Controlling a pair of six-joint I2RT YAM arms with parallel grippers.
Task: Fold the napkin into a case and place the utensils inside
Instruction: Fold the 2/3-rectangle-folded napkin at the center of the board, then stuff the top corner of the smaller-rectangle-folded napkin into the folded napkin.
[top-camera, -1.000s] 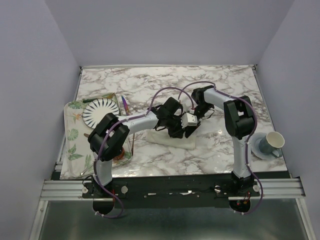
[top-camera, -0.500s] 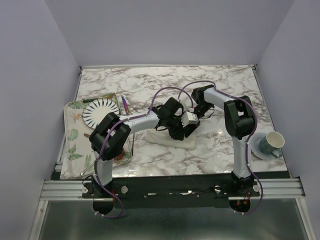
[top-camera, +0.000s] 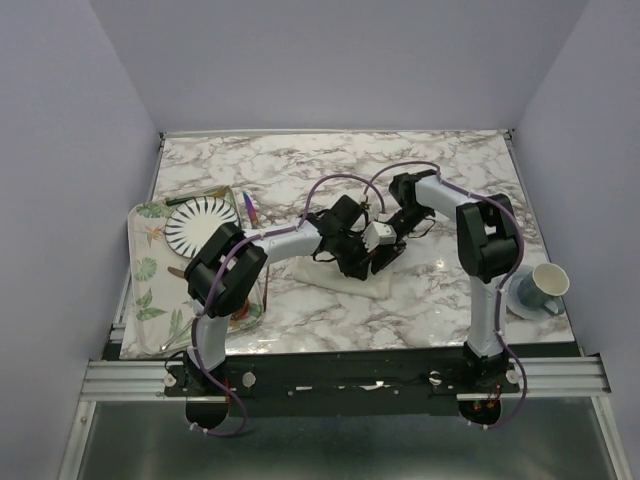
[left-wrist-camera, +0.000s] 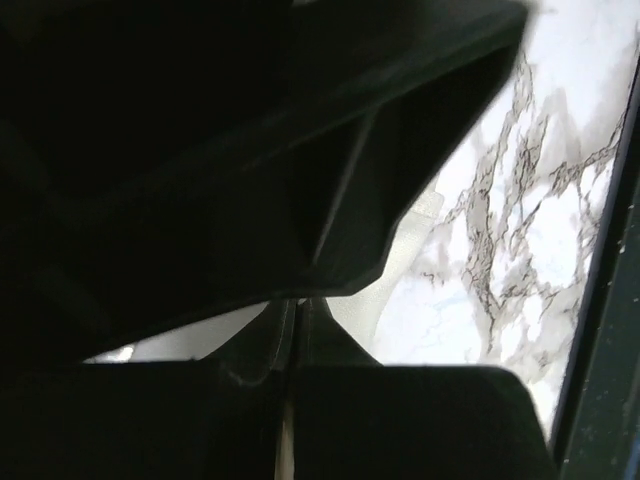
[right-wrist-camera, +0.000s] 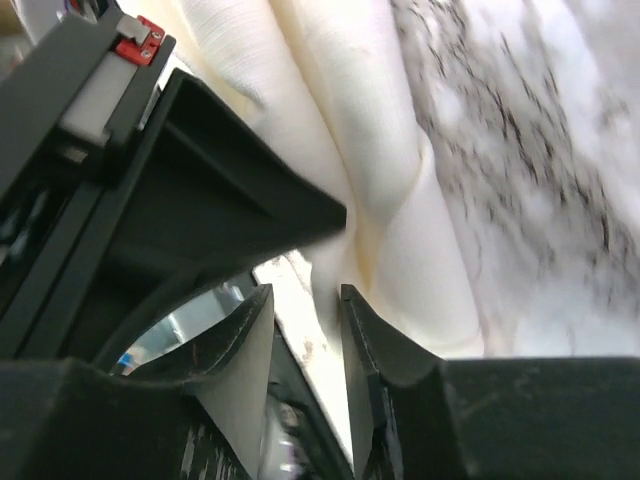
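**marblefan:** Where's the napkin (top-camera: 340, 279) sitting, and which way does it run?

**yam_watcher:** Middle of the surface (top-camera: 300, 170), folded into a narrow cream strip. The long axis goes roughly left to right, with the right end angled a bit toward the near side. From the right wrist you can see its folds lying as soft ridges along that same line.

**marblefan:** And the pincers?

**yam_watcher:** The left pincer (top-camera: 355, 262) is squeezed fully together, down at the cloth — can't tell if any fabric is caught in it. The right pincer (right-wrist-camera: 305, 330) has its jaws a narrow gap apart at the strip's right end. Pale cloth shows through the gap, and I can't see it holding anything. Both wrists crowd over the strip, so from above its middle is hidden.

**marblefan:** Anything else around?

**yam_watcher:** There's a leaf-print tray (top-camera: 145, 270) at the left edge carrying a black-and-white striped plate (top-camera: 200, 225). A slim purple-blue utensil (top-camera: 247, 205) lies just right of the plate, running near to far. A cup (top-camera: 545, 283) on a saucer (top-camera: 520, 297) sits at the near right corner, well apart from the napkin. The surface is white marble with grey-brown veins, with pale lilac walls (top-camera: 340, 60) around it and a metal rail (top-camera: 350, 375) along the near edge.
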